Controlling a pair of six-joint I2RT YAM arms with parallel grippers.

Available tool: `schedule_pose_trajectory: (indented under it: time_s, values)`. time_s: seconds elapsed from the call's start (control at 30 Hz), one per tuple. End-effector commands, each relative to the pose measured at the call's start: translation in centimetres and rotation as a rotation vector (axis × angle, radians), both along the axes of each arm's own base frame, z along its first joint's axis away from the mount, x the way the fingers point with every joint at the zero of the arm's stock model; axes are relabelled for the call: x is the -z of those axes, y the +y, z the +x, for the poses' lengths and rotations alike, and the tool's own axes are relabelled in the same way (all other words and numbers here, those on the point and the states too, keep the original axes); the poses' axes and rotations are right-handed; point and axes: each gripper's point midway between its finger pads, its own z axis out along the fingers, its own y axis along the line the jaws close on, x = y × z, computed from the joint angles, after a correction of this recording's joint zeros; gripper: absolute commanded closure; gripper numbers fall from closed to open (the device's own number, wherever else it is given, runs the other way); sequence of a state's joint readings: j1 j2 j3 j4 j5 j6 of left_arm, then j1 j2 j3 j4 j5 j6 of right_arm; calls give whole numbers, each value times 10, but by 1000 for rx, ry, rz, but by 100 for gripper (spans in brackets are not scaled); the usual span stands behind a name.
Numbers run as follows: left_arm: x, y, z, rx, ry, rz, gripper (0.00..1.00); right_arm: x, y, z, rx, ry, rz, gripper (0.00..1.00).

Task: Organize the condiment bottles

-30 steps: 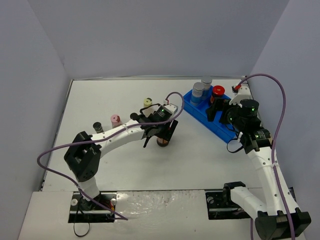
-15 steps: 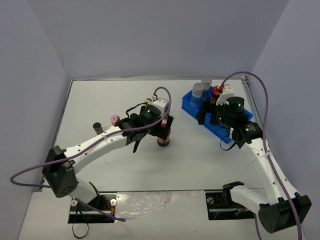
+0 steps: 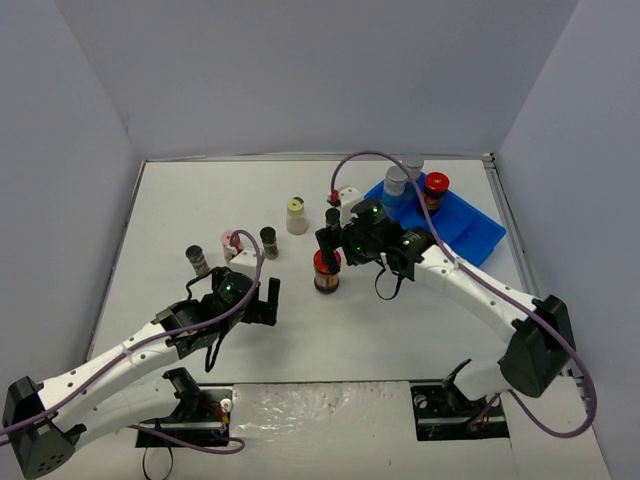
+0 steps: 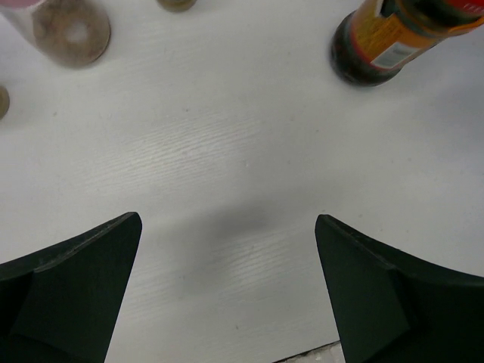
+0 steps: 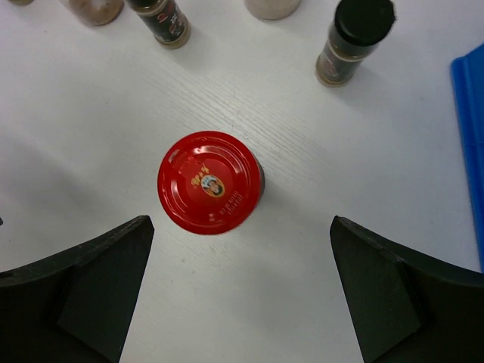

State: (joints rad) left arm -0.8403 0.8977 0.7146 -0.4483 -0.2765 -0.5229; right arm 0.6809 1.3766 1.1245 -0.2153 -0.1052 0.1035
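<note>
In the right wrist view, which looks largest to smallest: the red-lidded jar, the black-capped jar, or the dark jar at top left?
1. red-lidded jar: largest, though probably nearest the camera.
2. black-capped jar.
3. dark jar: cut by the top edge, so its place after the black-capped jar is unsure.

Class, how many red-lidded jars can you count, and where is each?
2. One red-lidded jar stands mid-table below the right gripper; the second red-lidded jar sits in the blue tray. Others may be hidden.
</note>
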Motion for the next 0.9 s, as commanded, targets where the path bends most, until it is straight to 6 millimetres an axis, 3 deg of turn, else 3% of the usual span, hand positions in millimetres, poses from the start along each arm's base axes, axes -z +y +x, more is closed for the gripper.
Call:
schedule_pose_trajectory:
  time_s: [0.0,0.13,0.33,0.47,0.57,0.63,0.67,0.7,0.83,0.87]
  values:
    - [-14,16,0,-101,-66,-79,3,-10,30,18,-28,-81,1,0]
    - [-7,27,-2,-118,-71,-50,3,16,44,19,-53,-47,-42,0]
    - [1,22,0,-103,-59,-43,3,48,55,20,-63,-5,-77,0]
    - [4,16,3,-87,-50,-42,3,71,54,16,-65,32,-99,11]
    - [3,11,6,-72,-51,-41,3,74,52,16,-59,27,-102,27]
    - [1,8,8,-59,-55,-38,3,74,47,17,-43,18,-112,46]
    - [-3,4,10,-49,-60,-49,3,71,44,18,-33,9,-114,63]
    - [-5,1,11,-40,-64,-50,3,68,42,19,-27,3,-111,73]
    - [-6,-13,17,15,-59,-47,3,36,11,40,72,-66,-86,99]
    - [-5,-16,18,26,-54,-44,3,17,3,46,93,-92,-62,100]
